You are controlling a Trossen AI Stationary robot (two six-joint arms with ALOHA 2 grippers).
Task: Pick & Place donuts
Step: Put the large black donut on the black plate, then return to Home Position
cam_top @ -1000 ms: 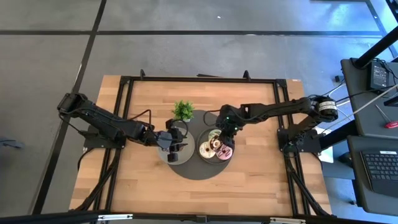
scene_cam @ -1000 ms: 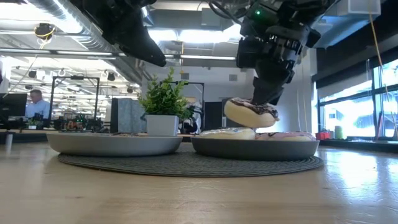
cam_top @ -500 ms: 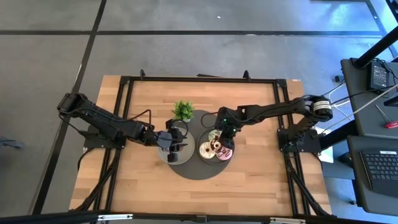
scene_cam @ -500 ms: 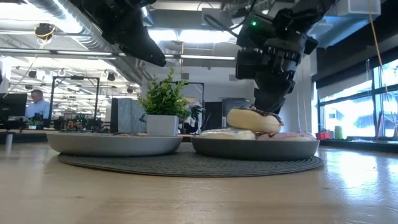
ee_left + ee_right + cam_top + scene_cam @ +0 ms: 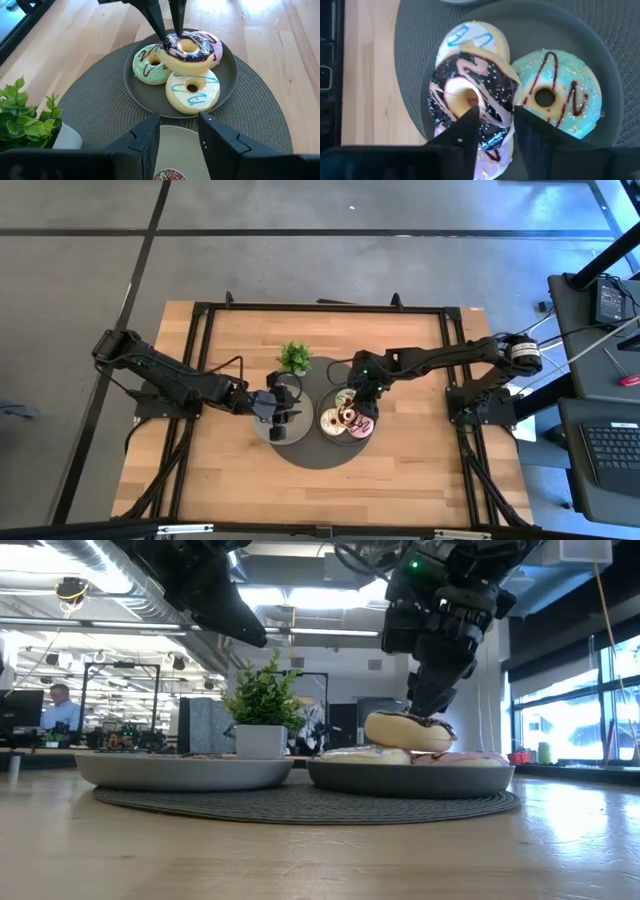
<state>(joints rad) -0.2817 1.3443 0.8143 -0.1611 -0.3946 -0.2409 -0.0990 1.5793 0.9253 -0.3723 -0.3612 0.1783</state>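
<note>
While the right gripper (image 5: 492, 125) hangs over the right-hand grey plate (image 5: 145, 95), its jaws stand apart, one fingertip (image 5: 470, 116) at the hole of the chocolate sprinkled donut (image 5: 470, 102), the other just outside its rim; whether they touch it cannot be told; that donut lies stacked on the cream donut (image 5: 192, 90), the pink donut (image 5: 216, 46) and the green donut (image 5: 149, 64), all on the plate; left gripper (image 5: 177, 137) hovers above the left-hand plate (image 5: 185, 772), jaws apart, a small sprinkled donut (image 5: 167, 176) just below and between them; potted plant (image 5: 294, 357) stands beyond, beside the round woven mat (image 5: 95, 112).
</note>
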